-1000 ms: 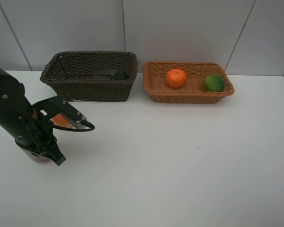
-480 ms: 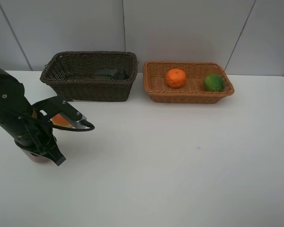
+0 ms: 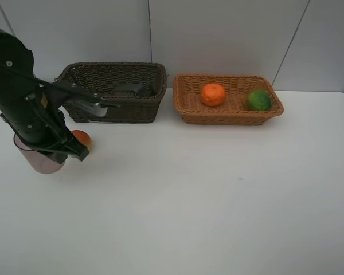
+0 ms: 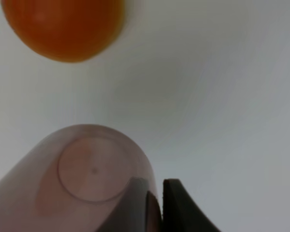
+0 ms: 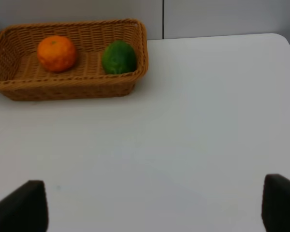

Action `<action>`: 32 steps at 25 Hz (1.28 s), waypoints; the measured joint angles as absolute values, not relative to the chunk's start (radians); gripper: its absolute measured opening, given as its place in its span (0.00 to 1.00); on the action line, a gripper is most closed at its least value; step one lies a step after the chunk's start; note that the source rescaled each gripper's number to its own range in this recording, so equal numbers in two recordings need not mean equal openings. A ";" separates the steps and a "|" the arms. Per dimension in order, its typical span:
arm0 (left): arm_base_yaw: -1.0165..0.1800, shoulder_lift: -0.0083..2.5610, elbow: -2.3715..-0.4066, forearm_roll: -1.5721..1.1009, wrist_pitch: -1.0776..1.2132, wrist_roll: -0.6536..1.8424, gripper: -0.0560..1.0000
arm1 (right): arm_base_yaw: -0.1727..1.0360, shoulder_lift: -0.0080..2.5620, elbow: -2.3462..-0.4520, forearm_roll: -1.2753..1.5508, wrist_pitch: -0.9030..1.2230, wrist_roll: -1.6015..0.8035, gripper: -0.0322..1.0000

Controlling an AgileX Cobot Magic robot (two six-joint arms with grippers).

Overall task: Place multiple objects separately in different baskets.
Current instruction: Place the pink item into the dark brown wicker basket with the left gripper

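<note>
My left gripper [image 3: 62,153] [image 4: 155,199] is shut on the rim of the translucent purplish cup [image 3: 39,158] [image 4: 89,178] and holds it above the table at the left. The red-orange fruit [image 3: 80,138] [image 4: 63,26] lies on the table just beside it. The dark brown basket [image 3: 112,107] holds the black bottle [image 3: 132,89]. The light tan basket [image 3: 229,114] [image 5: 67,87] holds the orange [image 3: 212,94] [image 5: 56,53] and the lime [image 3: 258,99] [image 5: 119,56]. My right gripper [image 5: 150,203] is open and empty, away from that basket. The pink bottle is out of view.
The white table [image 3: 218,195] spreads in front of both baskets. A grey panelled wall [image 3: 218,34] rises right behind them. The left arm [image 3: 17,86] stands tall in front of the dark basket's left end.
My left arm has risen and moved back toward the dark basket with the cup in its grip. The red-orange fruit, partly hidden by the arm before, now shows on the table.
</note>
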State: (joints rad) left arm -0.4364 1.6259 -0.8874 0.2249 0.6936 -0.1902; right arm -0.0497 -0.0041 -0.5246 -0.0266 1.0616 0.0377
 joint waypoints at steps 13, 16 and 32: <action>-0.355 1.745 -1.313 0.177 0.682 -0.245 0.06 | -0.050 -0.004 -0.525 -0.027 1.062 0.038 0.92; -0.342 1.805 -1.384 0.188 0.618 -0.245 0.06 | -0.050 -0.004 -0.525 -0.027 1.062 0.038 0.92; -0.253 2.100 -1.503 0.335 0.289 -0.245 0.06 | -0.050 -0.004 -0.525 -0.027 1.062 0.038 0.92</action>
